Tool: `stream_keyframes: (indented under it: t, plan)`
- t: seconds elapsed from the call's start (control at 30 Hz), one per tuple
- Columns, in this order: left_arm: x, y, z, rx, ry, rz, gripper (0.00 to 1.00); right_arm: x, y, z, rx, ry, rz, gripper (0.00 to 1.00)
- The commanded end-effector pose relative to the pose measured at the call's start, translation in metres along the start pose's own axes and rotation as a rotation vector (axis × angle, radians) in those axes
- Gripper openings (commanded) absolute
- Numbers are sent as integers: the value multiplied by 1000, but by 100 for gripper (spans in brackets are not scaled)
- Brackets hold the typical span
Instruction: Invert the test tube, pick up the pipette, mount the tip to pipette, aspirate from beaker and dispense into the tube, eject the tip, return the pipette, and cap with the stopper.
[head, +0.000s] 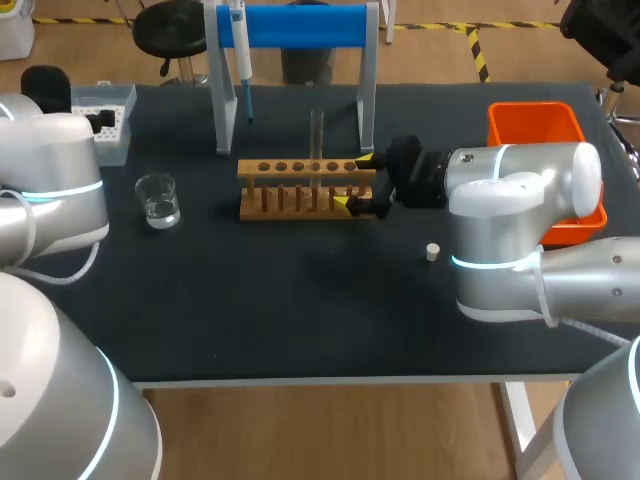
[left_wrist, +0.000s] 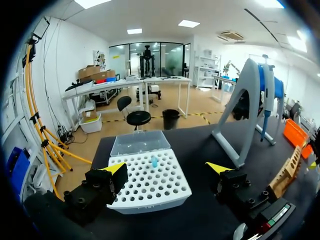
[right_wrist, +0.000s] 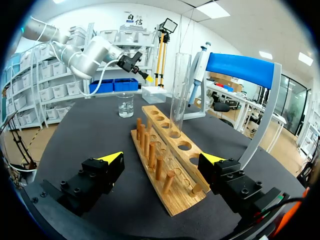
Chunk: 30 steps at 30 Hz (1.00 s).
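My right hand (right_wrist: 162, 159) is open and grips nothing; its fingers stand either side of the near end of the rack (right_wrist: 167, 165), and I cannot see either one touching the wood. The tube (right_wrist: 180, 95) stands upright in one of the rack's holes, ahead of that hand; whether its mouth is up I cannot tell. My left hand (left_wrist: 167, 167) is open and empty too, over the tip box (left_wrist: 150, 187), which holds one blue tip (left_wrist: 154, 161). The pipette (head: 241, 60) hangs on its stand (head: 300, 25), untouched, so I judge fetching it to be the step in hand. The beaker (head: 158, 200) sits on the counter (head: 300, 300) left of the rack; the stopper (head: 432, 252) lies near my right arm.

My worries from here: a right-hand withdrawal that drifts sideways could catch the rack's end, drag it and rock the tall tube over; a low sweep of that arm could knock the stopper off the counter; with only one tip that I can see, a skewed press of the pipette would waste it.
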<state>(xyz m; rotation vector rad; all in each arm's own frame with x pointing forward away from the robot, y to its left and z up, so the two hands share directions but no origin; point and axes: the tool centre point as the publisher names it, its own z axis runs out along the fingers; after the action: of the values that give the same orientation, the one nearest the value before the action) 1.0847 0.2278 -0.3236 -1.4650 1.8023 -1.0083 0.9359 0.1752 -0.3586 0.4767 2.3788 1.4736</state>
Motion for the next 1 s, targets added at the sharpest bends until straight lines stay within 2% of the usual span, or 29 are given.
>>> stream_keyframes:
  t: [0.03,0.77,1.0]
  plan:
    - [-1,-1,0,-5,3,0,100,1,0,1,-1,-6,0,100]
    - [-1,-1,0,-5,3,0,100,1,0,1,-1,-6,0,100]
    - [3,-3,5,18,12,38,100,1,0,1,-1,-6,0,100]
